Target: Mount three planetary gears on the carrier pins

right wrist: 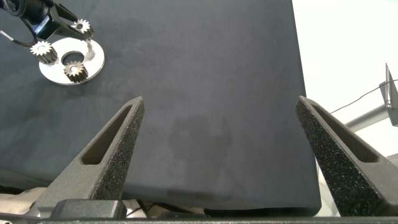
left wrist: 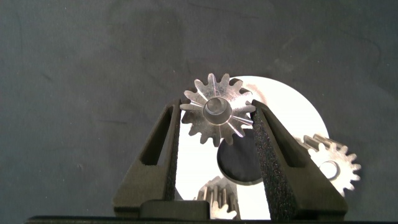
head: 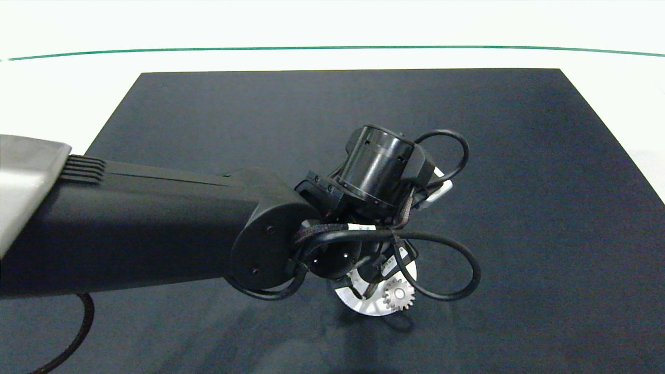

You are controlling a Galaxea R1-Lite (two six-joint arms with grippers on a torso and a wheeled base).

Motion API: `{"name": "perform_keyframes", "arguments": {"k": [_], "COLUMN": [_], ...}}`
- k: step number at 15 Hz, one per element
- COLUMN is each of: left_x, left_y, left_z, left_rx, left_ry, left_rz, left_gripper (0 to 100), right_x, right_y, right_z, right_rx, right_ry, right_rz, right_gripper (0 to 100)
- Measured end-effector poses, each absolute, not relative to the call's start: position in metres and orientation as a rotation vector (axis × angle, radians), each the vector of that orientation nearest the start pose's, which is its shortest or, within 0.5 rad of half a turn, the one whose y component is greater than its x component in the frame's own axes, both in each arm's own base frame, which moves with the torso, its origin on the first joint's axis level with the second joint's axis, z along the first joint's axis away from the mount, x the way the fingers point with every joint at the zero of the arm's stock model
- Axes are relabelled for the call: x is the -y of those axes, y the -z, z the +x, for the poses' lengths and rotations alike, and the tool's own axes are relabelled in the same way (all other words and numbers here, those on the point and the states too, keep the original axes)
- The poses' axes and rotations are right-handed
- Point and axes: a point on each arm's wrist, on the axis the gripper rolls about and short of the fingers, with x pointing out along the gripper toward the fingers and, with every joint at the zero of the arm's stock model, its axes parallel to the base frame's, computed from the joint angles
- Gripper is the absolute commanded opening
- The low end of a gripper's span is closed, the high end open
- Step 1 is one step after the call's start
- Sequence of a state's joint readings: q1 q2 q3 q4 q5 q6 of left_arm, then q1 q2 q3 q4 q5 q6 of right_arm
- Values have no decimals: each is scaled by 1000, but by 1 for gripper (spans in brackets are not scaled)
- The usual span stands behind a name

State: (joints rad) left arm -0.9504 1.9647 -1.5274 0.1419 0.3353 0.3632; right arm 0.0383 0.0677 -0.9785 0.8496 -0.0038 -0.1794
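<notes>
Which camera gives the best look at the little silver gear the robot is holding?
The left wrist view: the small silver toothed gear fills the middle, pinched by the left hand above the flat white round disc. The head view hides it behind the arm; the right wrist view shows it tiny and far off.

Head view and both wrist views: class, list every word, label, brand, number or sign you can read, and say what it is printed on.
No text can be read in any view.
White tags on the left arm's cables carry print too small and blurred to read.
The gears, the white disc, the dark mat and the right gripper bear no visible marking.
</notes>
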Motion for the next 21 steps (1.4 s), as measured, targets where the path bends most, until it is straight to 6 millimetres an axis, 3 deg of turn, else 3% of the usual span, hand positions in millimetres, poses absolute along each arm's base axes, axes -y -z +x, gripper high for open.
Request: {"name": "perform_keyframes", "arguments": {"k": [21], "left_x": [312], "left_y": [-212], "left_z": [240], "left_rx": [-372], "left_ry": [671], "left_rz": [702], "left_gripper": [1], "right_x": [6], "right_y": [-211], "right_z": [-150], "right_rx": [65], "right_ry": [-29], "right_rz": [-178], "right_gripper": [100]}}
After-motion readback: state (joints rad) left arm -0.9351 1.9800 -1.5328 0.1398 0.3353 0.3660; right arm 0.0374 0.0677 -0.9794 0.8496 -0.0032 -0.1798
